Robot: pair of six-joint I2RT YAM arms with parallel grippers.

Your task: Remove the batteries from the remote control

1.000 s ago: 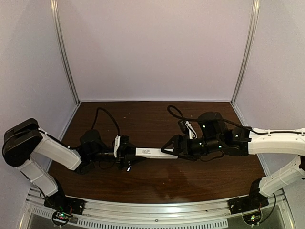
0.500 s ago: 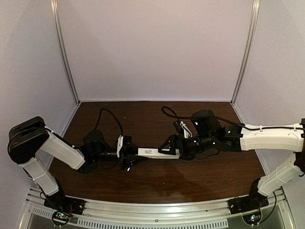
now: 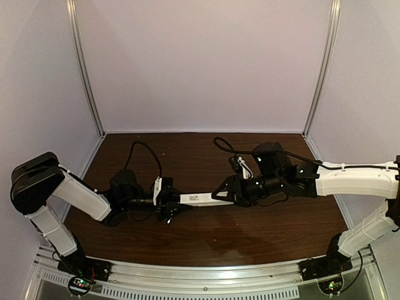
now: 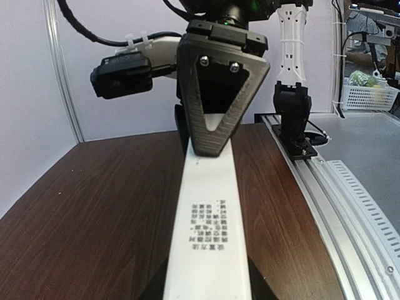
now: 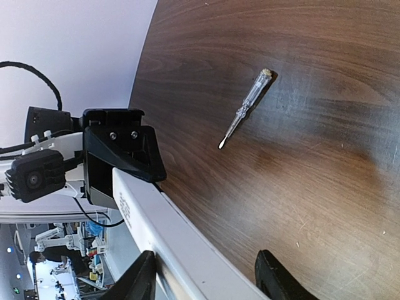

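The remote control (image 3: pixel 199 199) is a slim white bar held level above the brown table between both grippers. My left gripper (image 3: pixel 165 201) is shut on its left end. In the left wrist view the remote (image 4: pixel 209 219) runs away from me with small printed text on its upper face, and my left gripper (image 4: pixel 206 294) shows only as dark fingertips at the bottom edge. My right gripper (image 3: pixel 228 194) is closed on the right end, one triangular finger (image 4: pixel 222 100) lying on the printed face. In the right wrist view the remote (image 5: pixel 156 219) sits between my right gripper's (image 5: pixel 206 281) fingers. No batteries show.
A small clear-handled screwdriver (image 5: pixel 247 107) lies on the table (image 3: pixel 206 237) beyond the remote. Pale walls (image 3: pixel 200 62) enclose the back and sides. A metal rail (image 3: pixel 200 275) runs along the near edge, seen also in the left wrist view (image 4: pixel 337 187).
The right arm has shifted a little left and back, and the left gripper has edged right. The remote stays held between both grippers.
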